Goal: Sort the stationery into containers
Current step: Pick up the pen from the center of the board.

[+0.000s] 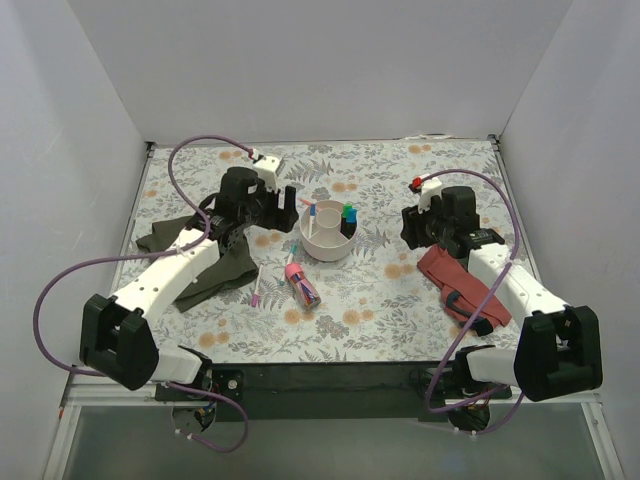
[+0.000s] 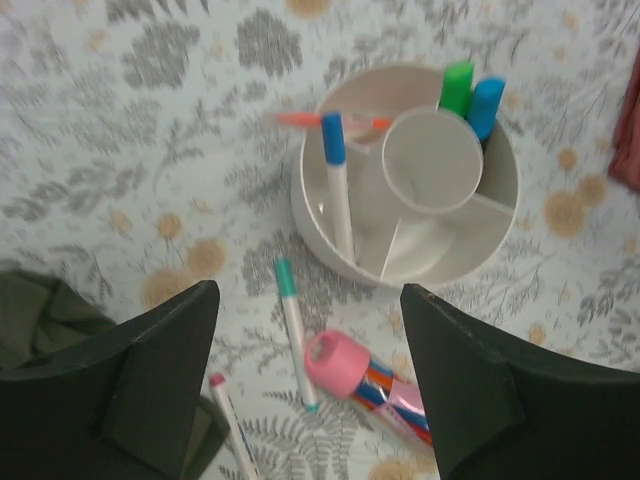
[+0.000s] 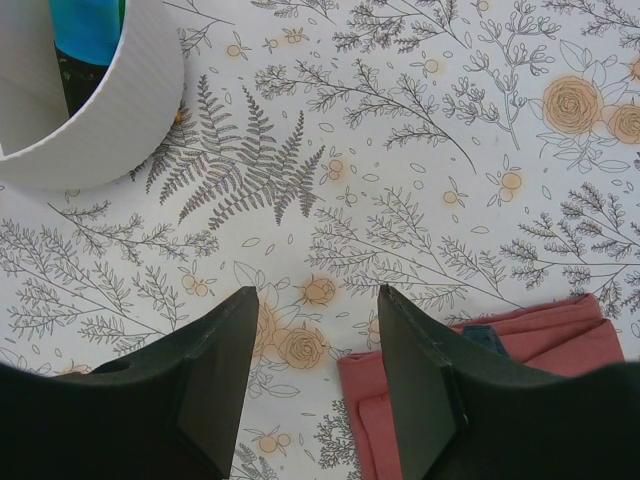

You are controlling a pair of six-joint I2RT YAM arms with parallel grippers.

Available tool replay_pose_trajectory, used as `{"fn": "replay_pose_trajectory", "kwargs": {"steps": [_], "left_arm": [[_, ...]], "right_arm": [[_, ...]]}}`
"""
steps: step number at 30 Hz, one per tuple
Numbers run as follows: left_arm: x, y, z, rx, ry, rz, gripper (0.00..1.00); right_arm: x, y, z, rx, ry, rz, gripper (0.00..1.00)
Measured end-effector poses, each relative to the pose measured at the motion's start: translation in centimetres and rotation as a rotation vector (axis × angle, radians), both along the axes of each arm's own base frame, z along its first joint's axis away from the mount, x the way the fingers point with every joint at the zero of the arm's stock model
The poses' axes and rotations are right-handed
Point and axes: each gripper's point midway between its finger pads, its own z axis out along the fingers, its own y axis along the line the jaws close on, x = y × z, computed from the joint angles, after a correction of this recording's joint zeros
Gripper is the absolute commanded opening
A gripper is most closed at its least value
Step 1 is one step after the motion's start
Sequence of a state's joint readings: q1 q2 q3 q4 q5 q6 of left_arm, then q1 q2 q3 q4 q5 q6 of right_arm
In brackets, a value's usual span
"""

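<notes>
The round off-white bowl [image 1: 327,240] with inner dividers stands mid-table. In the left wrist view the bowl [image 2: 440,255] holds a blue-capped white pen [image 2: 338,185], an orange-pink pen [image 2: 330,121], and a green-ended highlighter [image 2: 457,88] and a blue-ended highlighter [image 2: 486,105]. On the table in front of it lie a teal-capped pen [image 2: 295,335], a stubby pink tube [image 2: 370,385] and a pink-capped pen [image 2: 232,425]. My left gripper [image 2: 310,292] is open and empty above these, just left of the bowl [image 1: 285,205]. My right gripper [image 3: 318,292] is open and empty over bare table, right of the bowl [image 3: 120,110].
A dark olive cloth [image 1: 215,265] lies under my left arm. A red cloth pouch [image 1: 460,285] lies by my right arm and reaches the right finger in the right wrist view [image 3: 480,400]. White walls enclose the floral table on three sides.
</notes>
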State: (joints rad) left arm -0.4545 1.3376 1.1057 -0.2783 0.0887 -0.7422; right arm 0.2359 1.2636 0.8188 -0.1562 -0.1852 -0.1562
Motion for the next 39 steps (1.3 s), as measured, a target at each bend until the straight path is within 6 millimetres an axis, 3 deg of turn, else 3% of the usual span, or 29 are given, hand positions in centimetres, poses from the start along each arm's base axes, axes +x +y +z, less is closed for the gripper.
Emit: {"fn": "replay_pose_trajectory", "kwargs": {"steps": [4, 6, 12, 16, 24, 34, 39], "left_arm": [[-2.8, 0.8, -6.2, 0.057, 0.212, 0.002, 0.71], [-3.7, 1.2, -8.2, 0.084, 0.281, 0.008, 0.66], [-4.0, 1.3, -11.0, 0.124, 0.362, 0.010, 0.61], [-3.8, 1.2, -13.1, 0.151, 0.412, 0.006, 0.47], [-2.8, 1.5, -18.0, 0.251, 0.503, 0.022, 0.45], [-0.9, 0.4, -17.9, 0.234, 0.485, 0.021, 0.44], [-0.7, 0.0, -19.2, 0.228, 0.518, 0.017, 0.41]], "right_arm": [[0.0, 0.0, 0.1, 0.000, -0.003, -0.001, 0.61], [0.0, 0.0, 0.2, 0.001, -0.005, 0.000, 0.62], [-0.1, 0.0, 0.6, 0.004, -0.021, 0.000, 0.62], [-0.8, -0.2, 0.1, 0.002, -0.012, 0.000, 0.62], [-1.2, -0.3, -0.6, -0.001, 0.005, -0.001, 0.62], [-1.0, -0.2, -1.4, -0.004, 0.027, -0.002, 0.62], [-1.0, -0.2, -2.1, -0.008, 0.046, -0.002, 0.62]]}}
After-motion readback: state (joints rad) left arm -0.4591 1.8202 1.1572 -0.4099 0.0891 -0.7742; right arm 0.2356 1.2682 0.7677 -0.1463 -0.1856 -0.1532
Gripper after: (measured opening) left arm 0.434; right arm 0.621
